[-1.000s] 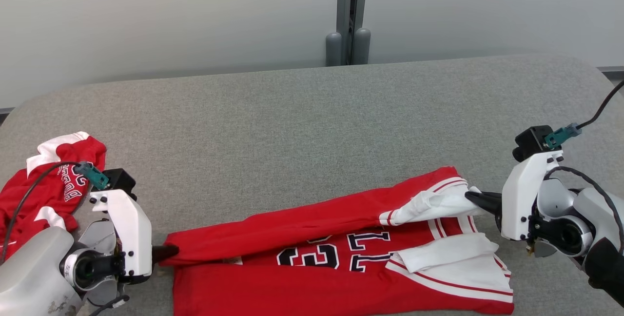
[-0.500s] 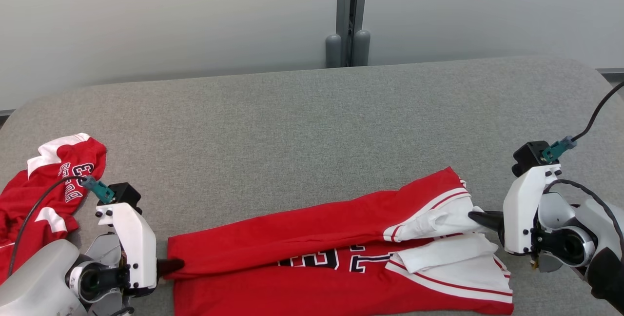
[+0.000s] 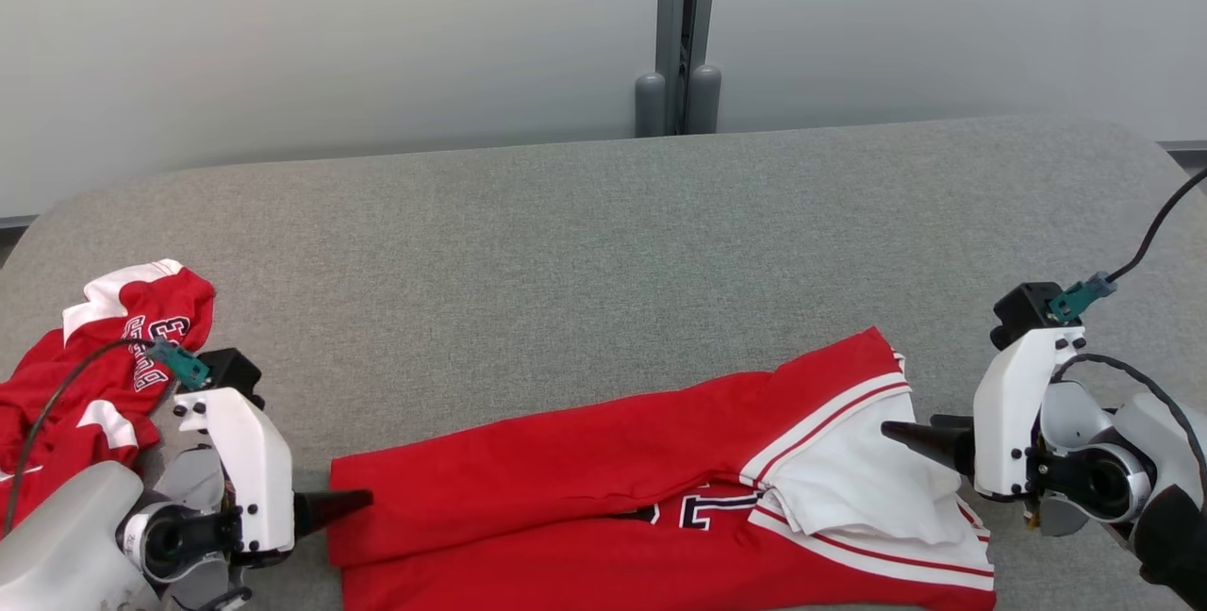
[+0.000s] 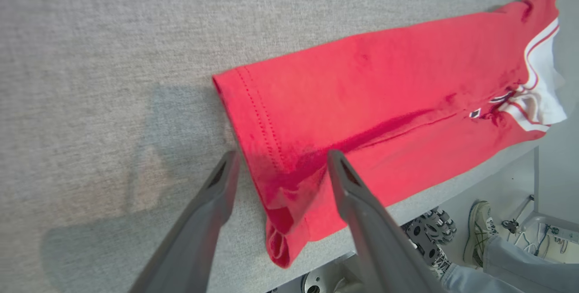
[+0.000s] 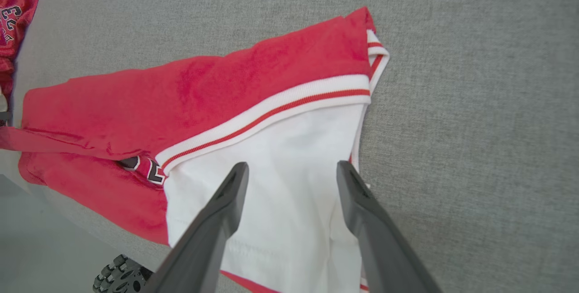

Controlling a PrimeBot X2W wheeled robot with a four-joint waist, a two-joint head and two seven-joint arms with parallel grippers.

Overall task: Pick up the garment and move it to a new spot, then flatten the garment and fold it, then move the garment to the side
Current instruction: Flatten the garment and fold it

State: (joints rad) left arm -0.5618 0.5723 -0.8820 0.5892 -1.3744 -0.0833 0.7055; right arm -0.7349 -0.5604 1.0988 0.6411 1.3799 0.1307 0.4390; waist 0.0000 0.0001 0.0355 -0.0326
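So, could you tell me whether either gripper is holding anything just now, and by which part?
Nothing is held: the left gripper is open at the jersey hem, the right gripper open over its white part.

The folded jersey [image 3: 585, 498] lies along the near edge of the table [image 3: 566, 243], right of centre, with its far half laid over the near half. The left gripper [image 3: 363, 500] is at the jersey's left end, with the hem corner between its 2 fingers [image 4: 212, 202]. The right gripper [image 3: 888, 429] is over the sleeve at the jersey's right end. A 2nd, crumpled jersey [image 3: 104, 356] lies at the table's left edge, behind the left gripper. A post [image 3: 684, 36] stands behind the table.
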